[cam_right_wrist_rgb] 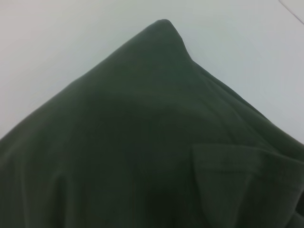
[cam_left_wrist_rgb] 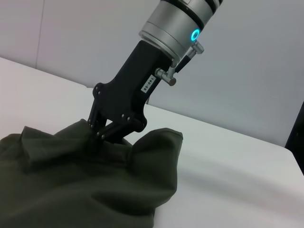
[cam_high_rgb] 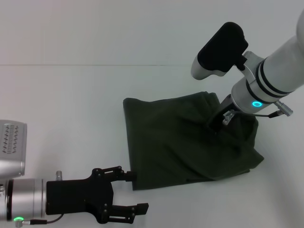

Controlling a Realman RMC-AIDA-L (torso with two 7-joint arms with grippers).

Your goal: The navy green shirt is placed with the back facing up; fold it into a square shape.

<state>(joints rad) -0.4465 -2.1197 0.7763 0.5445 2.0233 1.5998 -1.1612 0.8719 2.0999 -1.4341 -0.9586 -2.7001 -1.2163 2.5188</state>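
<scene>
Head view: a dark olive-green navy green shirt is seen lying on a plain white desk, a little toward four o'clock from the middle of the picture. It is folded into a rough, uneven rectangle, with a neat corner at ten o'clock and rumpled, raised cloth along its three o'clock edge. The right claw is reached down from two o'clock on a silver arm with a glowing blue ring, and its black fingers are closing on a fold of the shirt near the cloth's upper right part. The left claw is shown low at seven o'clock, just beside the shirt's near corner, with its two black fingers spread apart and nothing held between them.

Left wrist view: the right claw is seen from across the desk, its black body angled down from one o'clock. Its fingertips are buried in a bunched ridge of the shirt, which is lifted slightly there. The cloth fills the lower left part of the picture.

Right wrist view: only the shirt is shown close up, rising to a rounded corner at twelve o'clock against the desk. A hemmed flap is seen at four o'clock.
</scene>
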